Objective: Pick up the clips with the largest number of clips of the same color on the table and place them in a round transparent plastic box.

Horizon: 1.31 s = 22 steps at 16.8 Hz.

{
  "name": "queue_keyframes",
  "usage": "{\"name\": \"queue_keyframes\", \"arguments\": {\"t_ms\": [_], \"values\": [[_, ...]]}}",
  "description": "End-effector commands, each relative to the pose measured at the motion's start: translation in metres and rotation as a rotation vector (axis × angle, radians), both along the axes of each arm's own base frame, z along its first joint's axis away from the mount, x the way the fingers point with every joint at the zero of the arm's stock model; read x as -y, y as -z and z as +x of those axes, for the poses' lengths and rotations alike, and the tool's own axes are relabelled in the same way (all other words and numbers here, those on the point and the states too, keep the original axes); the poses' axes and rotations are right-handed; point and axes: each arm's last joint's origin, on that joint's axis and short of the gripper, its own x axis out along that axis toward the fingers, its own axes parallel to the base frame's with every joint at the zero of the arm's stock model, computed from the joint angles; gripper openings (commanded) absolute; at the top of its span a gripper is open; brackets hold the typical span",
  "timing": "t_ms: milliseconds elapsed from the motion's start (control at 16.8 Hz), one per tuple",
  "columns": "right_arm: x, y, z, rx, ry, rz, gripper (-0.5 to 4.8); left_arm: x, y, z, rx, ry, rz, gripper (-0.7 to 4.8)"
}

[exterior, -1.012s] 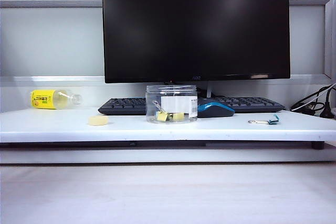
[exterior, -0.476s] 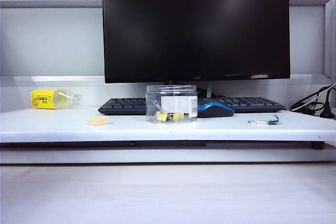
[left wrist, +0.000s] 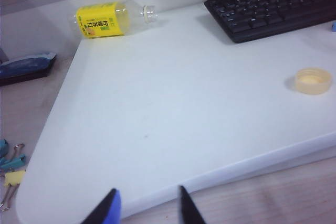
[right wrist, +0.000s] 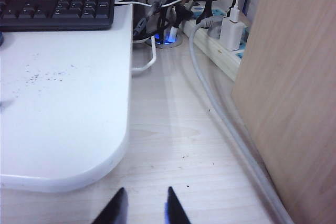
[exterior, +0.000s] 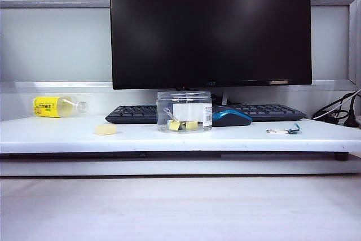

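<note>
Two pale-yellow clips (exterior: 176,125) lie inside the round transparent plastic box (exterior: 184,99), which stands upright in the middle of the white board (exterior: 51,137), in front of the keyboard. Neither gripper shows in the exterior view. In the left wrist view my left gripper (left wrist: 148,205) hangs open over the board's front edge, nothing between its fingers. My right gripper (right wrist: 146,205) hovers over the wooden tabletop off the board's right corner, its fingertips apart and empty.
A teal-green clip (exterior: 292,130) lies at the board's right. A pale-yellow disc (exterior: 105,130) and a lying yellow-labelled bottle (exterior: 56,106) are at the left. Mouse (exterior: 231,118), keyboard (exterior: 132,114) and monitor (exterior: 210,26) stand behind. Cables and a power strip (right wrist: 220,40) lie beside a wooden panel (right wrist: 294,77).
</note>
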Motion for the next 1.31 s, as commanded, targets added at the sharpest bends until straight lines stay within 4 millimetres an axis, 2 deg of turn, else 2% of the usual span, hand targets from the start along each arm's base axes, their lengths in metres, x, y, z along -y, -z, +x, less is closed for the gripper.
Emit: {"name": "queue_keyframes", "arguments": {"t_ms": [60,476,714,1309], "values": [[0.0001,0.0000,-0.0002,-0.002,0.004,0.000,1.03,-0.0001,-0.0003,0.0003,0.009,0.002,0.007,1.52],[0.0001,0.0000,-0.0002,-0.002,0.004,0.000,1.04,-0.0001,-0.0001,0.0003,0.007,0.002,0.007,1.52],[0.0001,0.0000,-0.0002,-0.002,0.004,0.000,1.03,-0.0001,0.0039,-0.0003,-0.049,-0.020,-0.130,1.52],[0.0001,0.0002,-0.0002,-0.004,0.004,0.000,1.03,-0.0003,0.0048,-0.0004,-0.064,-0.036,-0.191,1.52]]}}
